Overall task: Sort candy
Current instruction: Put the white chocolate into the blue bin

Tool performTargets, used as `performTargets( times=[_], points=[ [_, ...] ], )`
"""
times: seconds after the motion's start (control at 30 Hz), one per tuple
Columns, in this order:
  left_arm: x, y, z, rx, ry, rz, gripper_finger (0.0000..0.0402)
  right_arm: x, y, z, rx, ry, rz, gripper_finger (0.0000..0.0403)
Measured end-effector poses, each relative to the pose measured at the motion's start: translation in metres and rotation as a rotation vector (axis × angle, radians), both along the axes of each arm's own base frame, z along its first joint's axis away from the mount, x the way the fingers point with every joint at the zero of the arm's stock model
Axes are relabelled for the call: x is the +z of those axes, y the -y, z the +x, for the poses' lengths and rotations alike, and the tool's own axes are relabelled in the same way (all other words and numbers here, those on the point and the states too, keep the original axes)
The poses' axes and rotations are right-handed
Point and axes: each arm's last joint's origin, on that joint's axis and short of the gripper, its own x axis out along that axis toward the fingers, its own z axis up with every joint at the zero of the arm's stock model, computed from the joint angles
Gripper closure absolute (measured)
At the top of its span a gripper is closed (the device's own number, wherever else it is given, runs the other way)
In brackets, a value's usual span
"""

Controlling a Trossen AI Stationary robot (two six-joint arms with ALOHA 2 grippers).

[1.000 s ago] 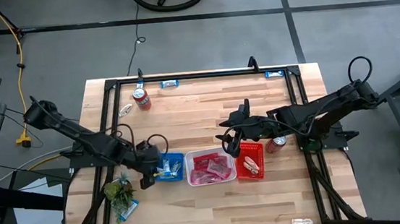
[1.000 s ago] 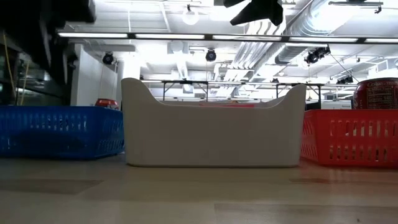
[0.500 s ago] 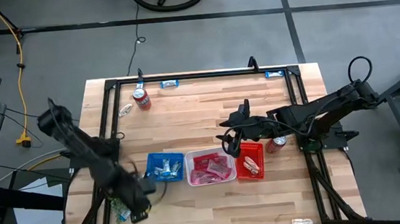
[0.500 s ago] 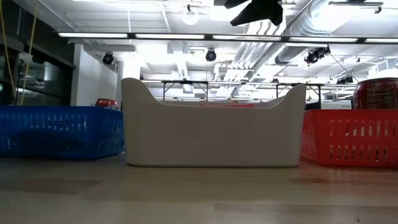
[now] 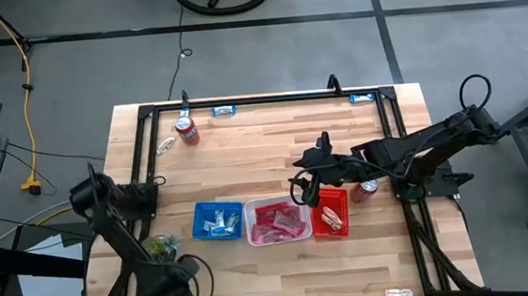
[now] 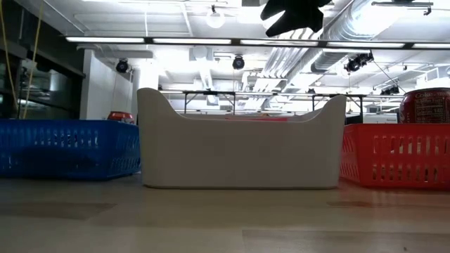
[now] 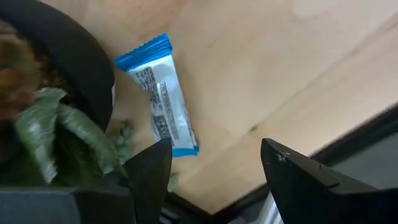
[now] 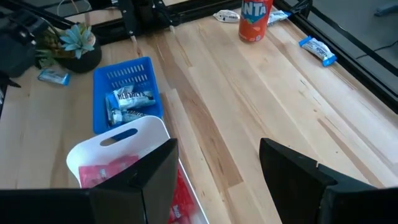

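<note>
Candy is sorted into three trays mid-worktop: blue-and-white bars in the blue tray [image 5: 218, 219], pink packets in the white tray [image 5: 277, 220], pale packets in the red tray [image 5: 330, 212]. One stray blue-and-white bar [image 7: 160, 93] lies beside the potted plant [image 5: 161, 246] near the worktop's front left corner. Left gripper [image 7: 214, 165] hovers over that bar, fingers spread, holding nothing. Right gripper [image 5: 303, 191] hangs above the white and red trays, fingers apart, empty. Soda can [image 5: 186, 130] stands near the back left corner.

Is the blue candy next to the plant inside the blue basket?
No, the blue-and-white candy bar lies on the bare wooden table beside the plant pot.
</note>
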Motion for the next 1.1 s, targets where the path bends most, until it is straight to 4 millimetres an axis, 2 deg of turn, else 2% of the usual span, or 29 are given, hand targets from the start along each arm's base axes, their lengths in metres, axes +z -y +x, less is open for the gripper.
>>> performTargets(
  times=[0.27,0.6,0.8,1.1],
  points=[
    [-0.017,0.002,0.002,-0.025,-0.007,0.071,0.0170,0.000,0.000,0.000,-0.010,0.004,0.014,0.0183],
    [-0.023,-0.002,-0.008,0.012,-0.049,0.171,0.0170,0.000,0.000,0.000,-0.019,0.008,0.028,0.0183],
    [-0.029,0.002,-0.008,0.030,-0.058,0.100,0.0170,0.000,0.000,0.000,-0.019,0.005,0.027,0.0183],
    [-0.030,0.004,-0.007,0.046,-0.042,0.090,0.0182,0.000,0.000,0.000,-0.019,0.002,0.026,0.0183]
  ],
)
